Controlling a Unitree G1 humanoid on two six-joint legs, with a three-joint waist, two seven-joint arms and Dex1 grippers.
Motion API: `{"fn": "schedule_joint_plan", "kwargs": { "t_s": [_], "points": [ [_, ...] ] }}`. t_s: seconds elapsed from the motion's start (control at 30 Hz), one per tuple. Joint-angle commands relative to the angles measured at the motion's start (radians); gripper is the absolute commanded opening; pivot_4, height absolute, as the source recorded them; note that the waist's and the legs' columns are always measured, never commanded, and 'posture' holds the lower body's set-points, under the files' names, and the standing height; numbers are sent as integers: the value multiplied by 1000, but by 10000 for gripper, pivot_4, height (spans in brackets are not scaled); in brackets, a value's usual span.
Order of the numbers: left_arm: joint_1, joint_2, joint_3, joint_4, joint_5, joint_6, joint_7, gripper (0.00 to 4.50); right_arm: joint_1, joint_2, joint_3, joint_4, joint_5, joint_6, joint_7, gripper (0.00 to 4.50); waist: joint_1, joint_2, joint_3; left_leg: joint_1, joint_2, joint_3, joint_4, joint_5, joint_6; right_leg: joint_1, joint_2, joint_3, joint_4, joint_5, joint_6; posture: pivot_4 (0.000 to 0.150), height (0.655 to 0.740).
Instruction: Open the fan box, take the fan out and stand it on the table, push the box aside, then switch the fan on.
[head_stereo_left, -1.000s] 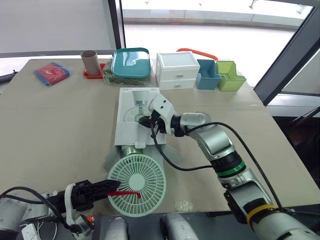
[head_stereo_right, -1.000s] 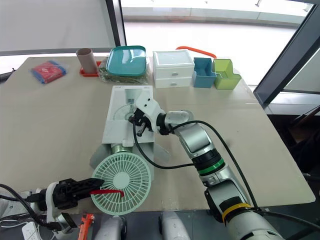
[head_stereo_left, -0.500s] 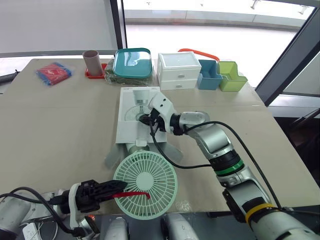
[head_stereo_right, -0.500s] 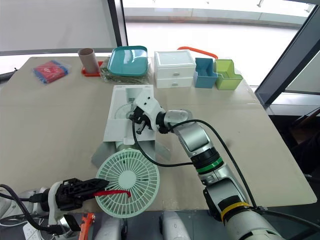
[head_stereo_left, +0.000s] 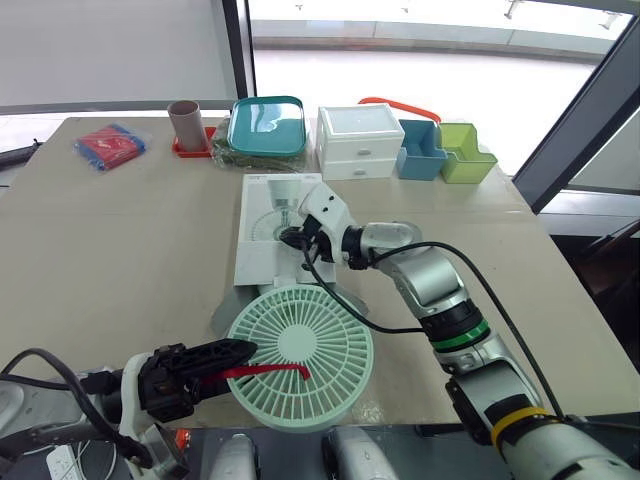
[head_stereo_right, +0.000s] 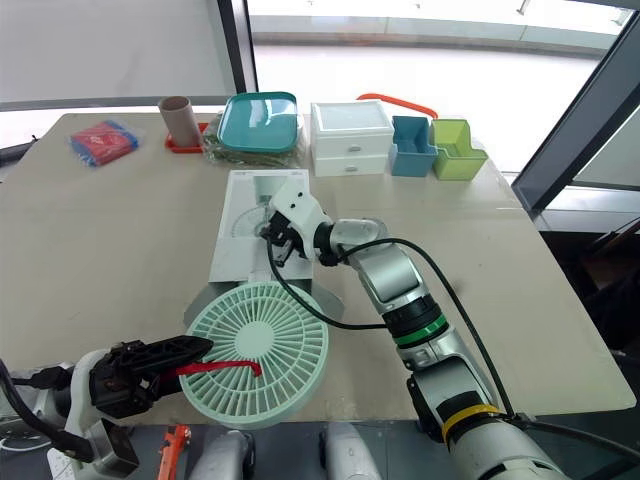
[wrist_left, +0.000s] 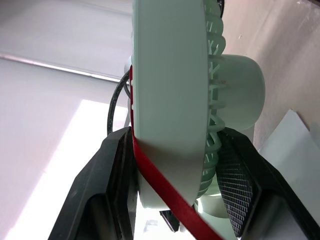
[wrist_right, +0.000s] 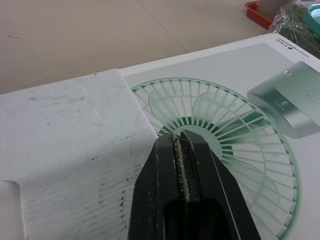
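Observation:
The mint-green fan (head_stereo_left: 301, 356) has its round grille facing up over the table's near edge, with a red strap (head_stereo_left: 268, 371) across it. My left gripper (head_stereo_left: 243, 351) is shut on the grille's left rim. In the left wrist view the fan rim (wrist_left: 170, 90) sits clamped between both fingers (wrist_left: 116, 165). The fan head hides its base and the open near end of the white fan box (head_stereo_left: 262, 240). That box lies flat behind the fan, and my right gripper (head_stereo_left: 294, 240) is shut, its tips pressed on the box lid (wrist_right: 75, 125) at the printed fan picture.
Along the far edge stand a red-and-blue packet (head_stereo_left: 108, 146), a brown tube (head_stereo_left: 184, 122), a teal lidded container (head_stereo_left: 265, 125), a white drawer unit (head_stereo_left: 357, 140), a blue bin (head_stereo_left: 418, 150) and a green bin (head_stereo_left: 465, 152). Bare table lies left and right of the box.
The fan head has come up and moved right, covering the box's open end, carried by my left gripper. The right gripper has stayed on the box lid.

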Motion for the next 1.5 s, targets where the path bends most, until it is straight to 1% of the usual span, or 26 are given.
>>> {"fn": "schedule_joint_plan", "kwargs": {
  "t_s": [0.03,0.13,0.23,0.33,0.4,0.5,0.67,0.77,0.93,0.97,1.1,1.13,1.17,1.23,1.3,1.33,1.4,1.5],
  "points": [
    [51,40,50,-15,-206,-5,-69,19378,6,-1,9,7,-11,0,9,0,1,0,0,0,0,0,0,0,0,0,0,0,0,0,0,1500,7400],
    [89,59,61,-24,-340,34,-139,19378,7,1,14,11,-14,-6,11,0,1,0,0,0,0,0,0,0,0,0,1,0,0,0,0,1500,7400],
    [122,106,49,-32,-448,35,-217,19378,3,5,15,18,-15,-11,12,0,1,0,0,0,0,0,1,0,0,0,1,0,0,0,0,1500,7400],
    [128,131,54,-63,-541,50,-304,19378,-2,9,14,29,-17,-18,14,0,1,0,0,0,1,0,1,0,0,0,2,0,0,0,0,1500,7400],
    [124,140,58,-94,-615,100,-348,19378,-5,11,14,33,-18,-21,16,0,1,0,0,0,1,0,1,0,0,0,2,0,0,0,0,1500,7400],
    [91,143,62,-127,-668,139,-414,19378,-2,14,17,37,-21,-28,16,0,1,0,0,0,1,0,1,0,0,0,2,0,0,0,0,1500,7400],
    [69,114,47,-150,-743,190,-514,19378,-2,23,16,42,-23,-32,19,0,1,0,0,0,1,0,1,0,0,0,4,0,0,0,0,1500,7400],
    [9,88,37,-152,-745,177,-583,19378,-2,26,17,49,-27,-40,21,0,2,0,0,0,1,0,1,0,0,0,4,1,0,0,0,1500,7400],
    [-29,36,13,-162,-782,187,-674,19378,-5,32,17,59,-31,-49,24,0,1,1,0,0,2,0,1,0,0,0,6,2,0,0,0,1500,7400],
    [-32,41,1,-155,-784,169,-709,19378,-5,32,18,61,-32,-51,25,0,2,1,1,0,2,0,1,0,0,0,7,2,0,0,-1,1500,7400],
    [-58,30,-4,-144,-829,184,-774,19378,-6,35,18,68,-34,-58,29,0,2,1,0,0,3,0,1,0,0,0,8,3,0,0,-1,1500,7400],
    [-77,20,4,-152,-871,260,-768,19378,-7,36,19,70,-35,-59,30,0,2,1,0,0,3,0,1,0,0,0,8,3,0,0,-1,1500,7400],
    [-111,22,-5,-144,-890,279,-795,19378,-8,37,20,71,-35,-60,32,0,2,1,1,1,3,0,1,0,0,0,8,3,0,0,-1,1500,7400],
    [-172,20,-18,-145,-942,375,-833,19378,-8,38,23,75,-36,-64,37,0,4,1,0,0,3,-1,2,0,0,1,9,3,0,1,-1,1500,7400],
    [-210,4,-19,-168,-1026,504,-836,19378,-9,40,26,79,-39,-68,39,0,3,1,0,0,4,-1,3,0,0,1,10,3,0,1,-1,1500,7400],
    [-228,-9,-22,-164,-1032,509,-864,19378,-10,41,28,81,-40,-70,40,0,2,1,0,0,4,-1,3,0,0,1,11,4,0,1,-1,1500,7400],
    [-233,-18,-11,-176,-1101,604,-893,19378,-14,45,27,86,-42,-73,46,0,1,1,1,0,4,-1,3,0,0,1,12,4,0,1,-1,1500,7400],
    [-236,-47,8,-186,-1138,659,-963,19378,-19,48,25,97,-47,-81,53,0,1,1,1,0,7,-1,3,0,0,0,14,4,0,1,-1,1500,7400]
  ]
}}
